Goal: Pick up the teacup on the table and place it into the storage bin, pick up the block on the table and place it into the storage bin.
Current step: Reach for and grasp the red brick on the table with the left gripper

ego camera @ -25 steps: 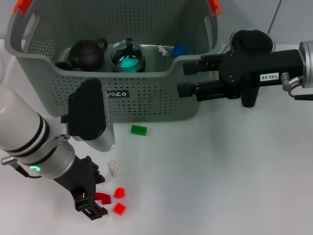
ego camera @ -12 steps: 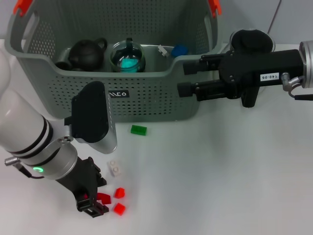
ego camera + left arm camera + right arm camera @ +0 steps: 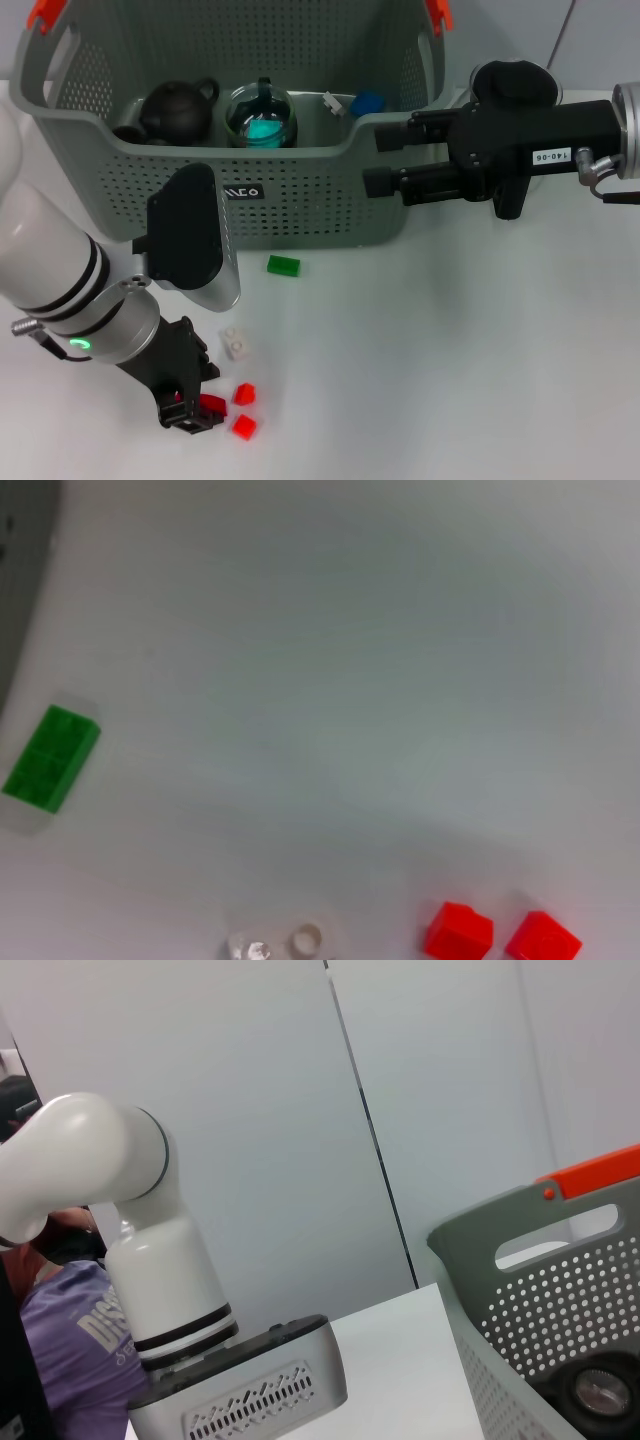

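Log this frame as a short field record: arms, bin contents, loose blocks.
left gripper: low on the table, part open around a red block
right gripper: open, at the bin's right front corner, empty
bin: holds a dark teapot, a glass cup, a blue piece
loose blocks: green, white, two red

You get bright, even light from overhead in the head view — the white counter (image 3: 450, 350) nearly washes out, with only soft shadows under the storage bin (image 3: 300, 190). Your left wrist view is soft and hazy, its green block (image 3: 50, 758) blurred. The right wrist view is cooler and dimmer at lower left.
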